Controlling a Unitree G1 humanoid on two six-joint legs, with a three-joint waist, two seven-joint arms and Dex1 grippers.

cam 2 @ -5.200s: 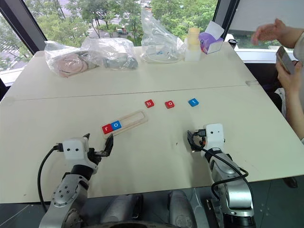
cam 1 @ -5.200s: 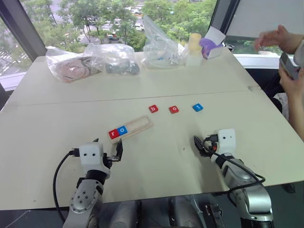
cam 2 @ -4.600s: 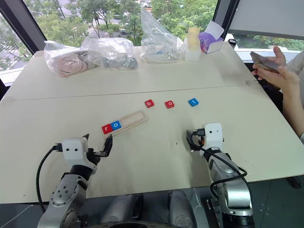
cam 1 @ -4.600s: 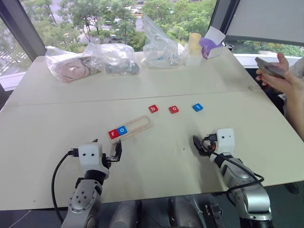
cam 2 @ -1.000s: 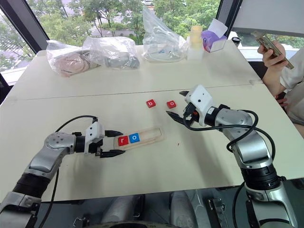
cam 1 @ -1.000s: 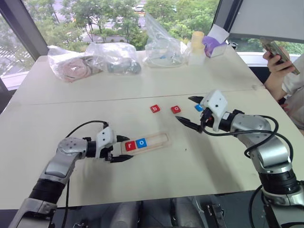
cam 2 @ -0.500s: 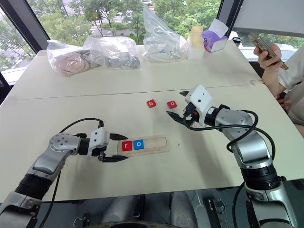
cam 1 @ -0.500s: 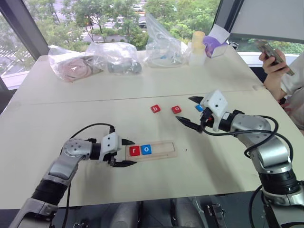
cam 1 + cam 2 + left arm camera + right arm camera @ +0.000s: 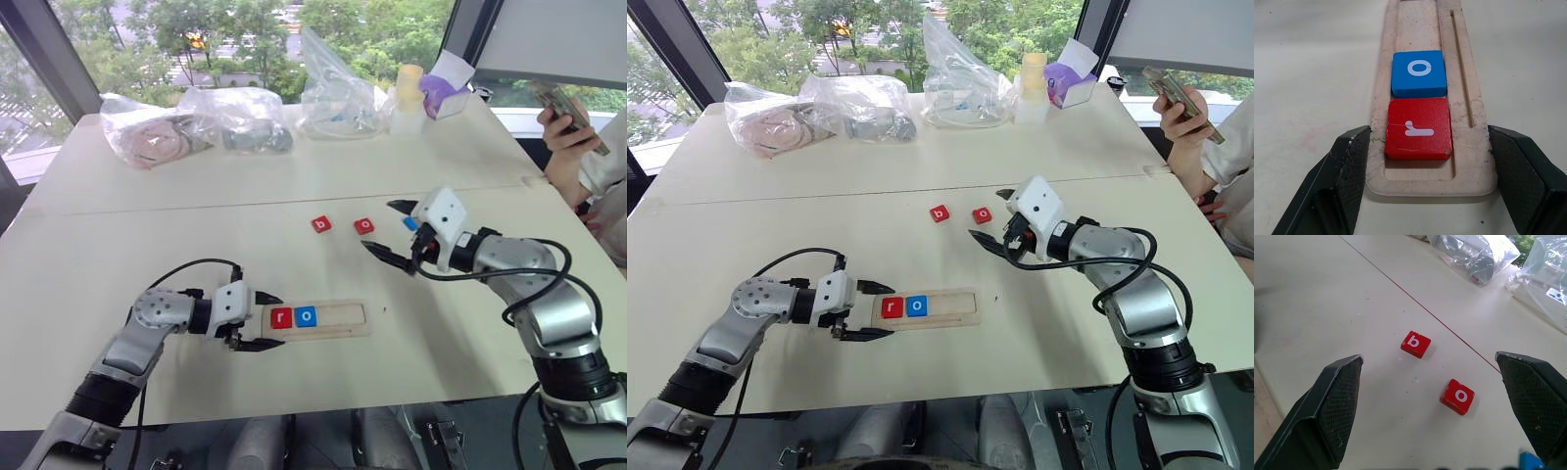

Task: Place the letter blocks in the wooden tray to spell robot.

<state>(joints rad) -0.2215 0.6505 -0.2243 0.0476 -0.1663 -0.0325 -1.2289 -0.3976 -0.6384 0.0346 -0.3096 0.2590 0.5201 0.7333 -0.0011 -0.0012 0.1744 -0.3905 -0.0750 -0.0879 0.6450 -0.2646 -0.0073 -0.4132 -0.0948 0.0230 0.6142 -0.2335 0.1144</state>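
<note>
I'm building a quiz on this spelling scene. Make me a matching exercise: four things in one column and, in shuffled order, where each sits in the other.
Things:
1. red r block
2. blue o block
3. red b block
4. wooden tray

Places:
A. loose on the table beside the red o block
B. in the tray, at the end slot
C. between the left gripper fingers
D. in the tray, second slot

Pairs: 1-B, 2-D, 3-A, 4-C

Head stereo overhead; wrist views close, seemingly.
</note>
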